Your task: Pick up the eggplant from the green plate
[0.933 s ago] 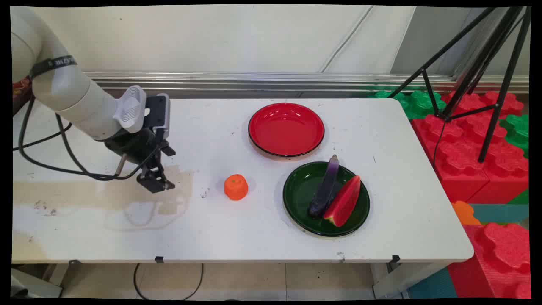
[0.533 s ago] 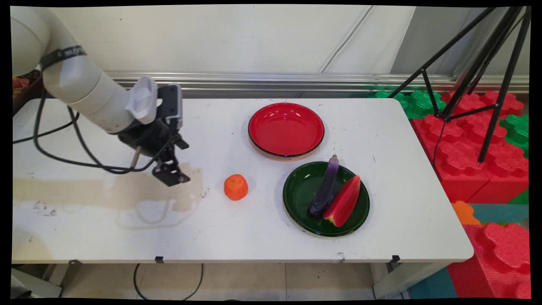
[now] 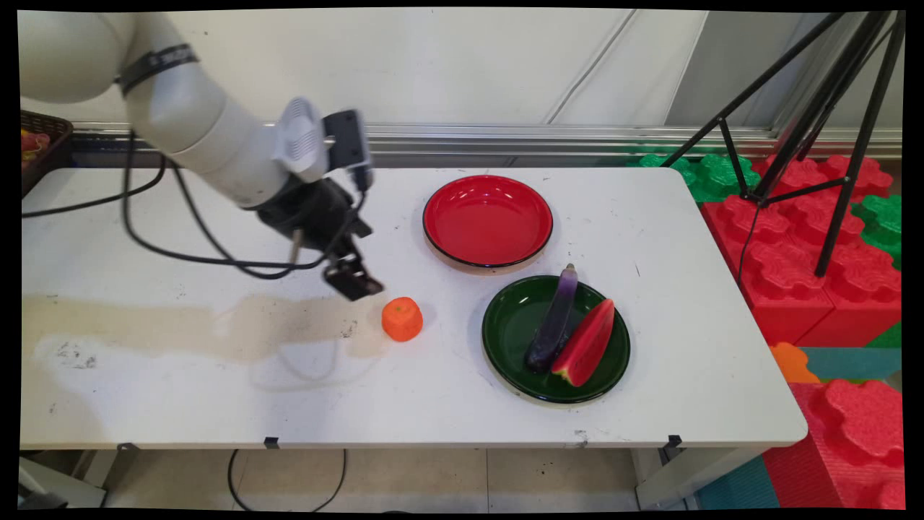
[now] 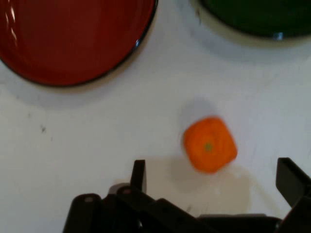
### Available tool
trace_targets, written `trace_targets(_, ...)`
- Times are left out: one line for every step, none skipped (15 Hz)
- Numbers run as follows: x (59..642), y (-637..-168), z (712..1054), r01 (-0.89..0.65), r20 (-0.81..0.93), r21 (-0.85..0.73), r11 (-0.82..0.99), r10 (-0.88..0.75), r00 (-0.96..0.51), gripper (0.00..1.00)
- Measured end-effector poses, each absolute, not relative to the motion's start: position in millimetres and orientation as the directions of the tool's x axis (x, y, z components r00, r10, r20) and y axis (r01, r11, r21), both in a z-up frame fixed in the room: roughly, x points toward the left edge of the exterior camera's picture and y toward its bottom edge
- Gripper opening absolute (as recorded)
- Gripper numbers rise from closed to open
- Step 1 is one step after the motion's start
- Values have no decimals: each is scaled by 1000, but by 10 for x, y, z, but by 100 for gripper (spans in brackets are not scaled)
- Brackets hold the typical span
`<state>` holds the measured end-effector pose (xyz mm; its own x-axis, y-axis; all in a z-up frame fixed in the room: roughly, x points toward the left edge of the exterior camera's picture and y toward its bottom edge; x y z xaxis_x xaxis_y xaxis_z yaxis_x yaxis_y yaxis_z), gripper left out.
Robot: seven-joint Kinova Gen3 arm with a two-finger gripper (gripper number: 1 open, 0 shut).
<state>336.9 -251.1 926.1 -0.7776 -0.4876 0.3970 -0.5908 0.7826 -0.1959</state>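
Observation:
My black gripper [image 3: 353,280] hangs over the table just left of a small orange toy fruit [image 3: 402,318], without touching it. In the hand view the gripper [image 4: 214,170] is open, its two fingers [image 4: 139,174] spread wide, and the orange fruit [image 4: 210,144] lies on the table just beyond and between them. Nothing is held. An empty red plate [image 3: 487,220] sits behind and to the right of the fruit. A green plate [image 3: 509,325] to the right carries a purple eggplant [image 3: 554,323] and a watermelon slice [image 3: 586,343].
Black cables [image 3: 202,253] hang from the arm over the table's left half. The arm's brownish shadow [image 3: 180,325] runs across the left of the table. A black tripod [image 3: 830,130] and red and green foam blocks [image 3: 816,267] stand off the right edge.
The arm has swung right and slightly back across the table, bringing the gripper from the left part of the table to just beside the orange fruit. Nothing on the table moved.

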Motion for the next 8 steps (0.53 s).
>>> trace_targets(3250, -2542, 9296, -602, 409, -190, 776, -495, -767, 100)
trace_targets(3147, -2571, 9323, -613, 419, -184, 769, -503, -756, 100)
trace_targets(3028, -2606, 9351, -626, 428, -178, 759, -513, -744, 100)
trace_targets(2909, -2639, 9372, -643, 437, -171, 746, -528, -728, 100)
trace_targets(2806, -2668, 9385, -659, 444, -163, 734, -542, -714, 100)
trace_targets(2736, -2688, 9391, -669, 448, -158, 726, -551, -704, 100)
trace_targets(2632, -2719, 9399, -685, 453, -150, 713, -566, -689, 100)
trace_targets(2570, -2735, 9401, -694, 455, -145, 705, -575, -680, 100)
